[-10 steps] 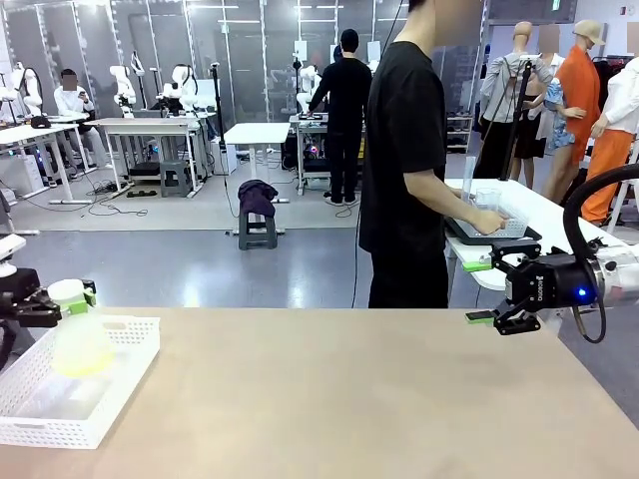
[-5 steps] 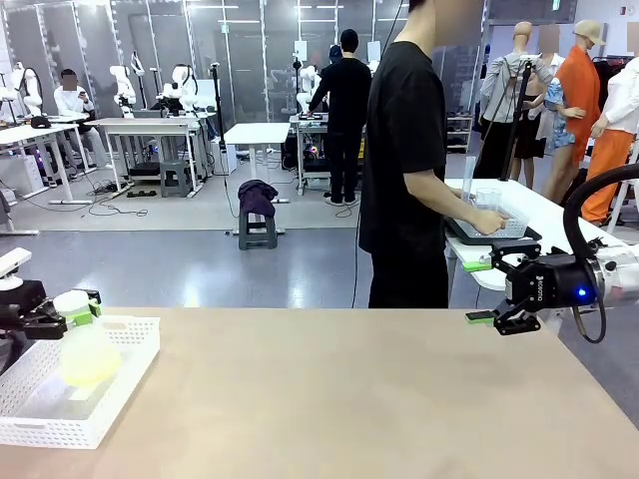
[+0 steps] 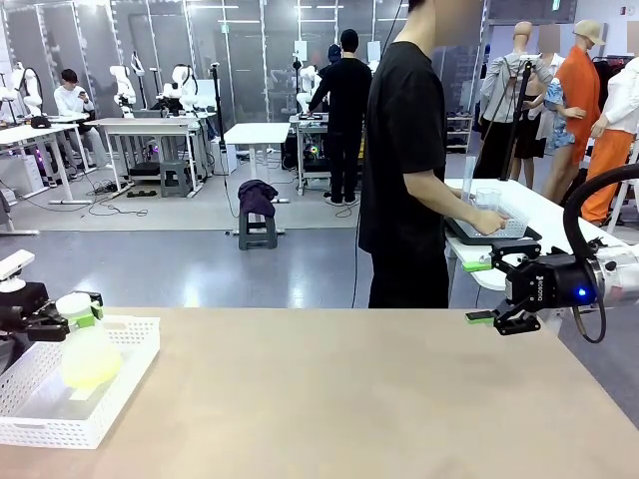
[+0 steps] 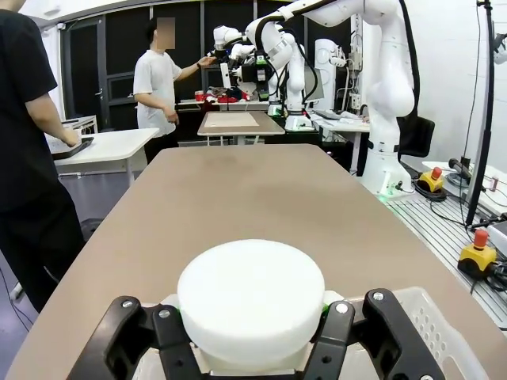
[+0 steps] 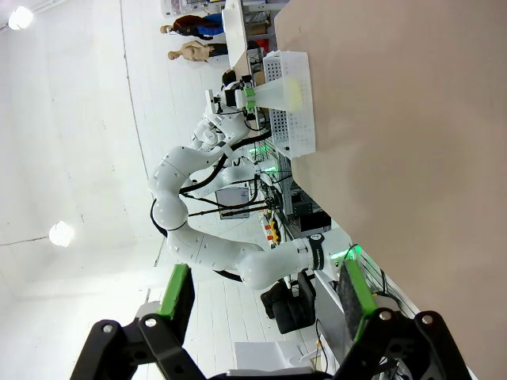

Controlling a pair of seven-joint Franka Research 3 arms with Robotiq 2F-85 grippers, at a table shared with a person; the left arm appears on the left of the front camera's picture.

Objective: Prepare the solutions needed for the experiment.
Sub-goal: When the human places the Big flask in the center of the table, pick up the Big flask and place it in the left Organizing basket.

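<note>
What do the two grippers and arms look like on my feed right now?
Both grippers, left gripper and right gripper, are black with green pads. The right one has a glowing blue light and a black cable looping off its wrist. The left arm is glossy white with rounded joints.

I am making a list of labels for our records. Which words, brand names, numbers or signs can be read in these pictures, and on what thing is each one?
White lettering on the right tool's black body: too small to read.
Flask held by the left tool over the white basket: no label shows.
Flask's white cap: no print.
Papers on the glass wall behind: too small to read.
</note>
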